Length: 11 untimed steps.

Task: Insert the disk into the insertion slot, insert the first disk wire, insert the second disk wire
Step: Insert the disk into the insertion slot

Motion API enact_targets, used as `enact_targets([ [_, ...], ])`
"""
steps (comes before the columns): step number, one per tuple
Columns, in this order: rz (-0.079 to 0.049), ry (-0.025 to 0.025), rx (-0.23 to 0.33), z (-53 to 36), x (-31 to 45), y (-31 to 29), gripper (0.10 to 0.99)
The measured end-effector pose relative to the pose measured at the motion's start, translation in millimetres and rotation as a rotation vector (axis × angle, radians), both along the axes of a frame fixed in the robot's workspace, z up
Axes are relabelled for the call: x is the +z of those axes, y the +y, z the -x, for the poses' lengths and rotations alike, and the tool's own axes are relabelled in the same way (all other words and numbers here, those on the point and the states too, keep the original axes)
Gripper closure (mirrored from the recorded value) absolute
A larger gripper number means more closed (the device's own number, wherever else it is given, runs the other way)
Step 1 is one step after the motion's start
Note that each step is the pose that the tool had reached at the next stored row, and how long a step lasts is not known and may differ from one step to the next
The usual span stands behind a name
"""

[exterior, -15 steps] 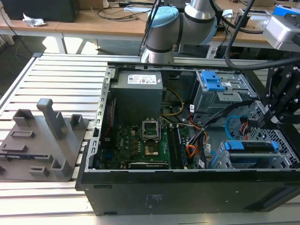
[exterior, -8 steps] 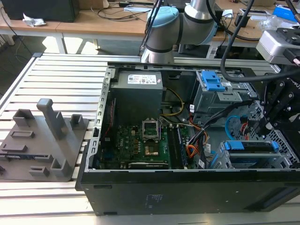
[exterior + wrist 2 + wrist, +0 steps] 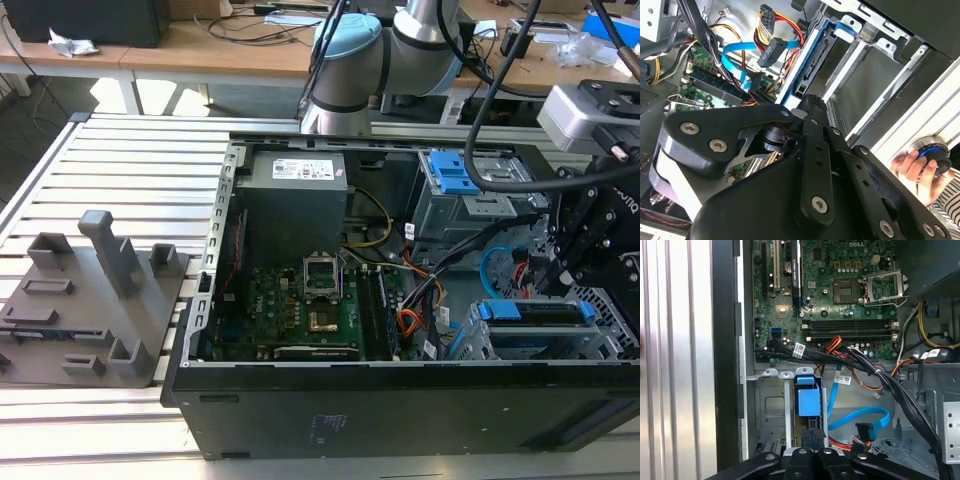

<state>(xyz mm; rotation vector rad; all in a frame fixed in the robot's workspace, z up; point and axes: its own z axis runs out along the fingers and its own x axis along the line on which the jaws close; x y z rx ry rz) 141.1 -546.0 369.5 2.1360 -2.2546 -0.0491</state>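
The disk (image 3: 530, 313) lies in the insertion slot (image 3: 615, 325), the light grey perforated cage at the exterior view's right. Its blue carrier end (image 3: 807, 401) faces the motherboard. My gripper (image 3: 560, 285) hangs nearer the other end. In both wrist views the gripper (image 3: 812, 437) (image 3: 812, 102) is shut, with nothing seen between its tips, close to the disk (image 3: 812, 62). The first disk wire (image 3: 772, 52), red and yellow strands on a dark plug, hangs loose beside the disk, plugged into nothing.
A light blue looped cable (image 3: 860, 417) with its own dark plug lies next to the cage (image 3: 771, 405). A black cable bundle (image 3: 880, 375) crosses above it. A darker bay with a blue latch (image 3: 455, 170) stands behind. A hand (image 3: 915, 167) holds a blue-ringed knob outside the case.
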Motion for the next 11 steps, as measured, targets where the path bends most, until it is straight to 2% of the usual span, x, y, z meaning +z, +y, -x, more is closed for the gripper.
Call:
enact_targets([
  [3,0.000,0.0000,0.000,0.0,-4.5,0.0,0.980],
  [11,0.000,0.0000,0.000,0.0,-5.3,0.0,0.980],
])
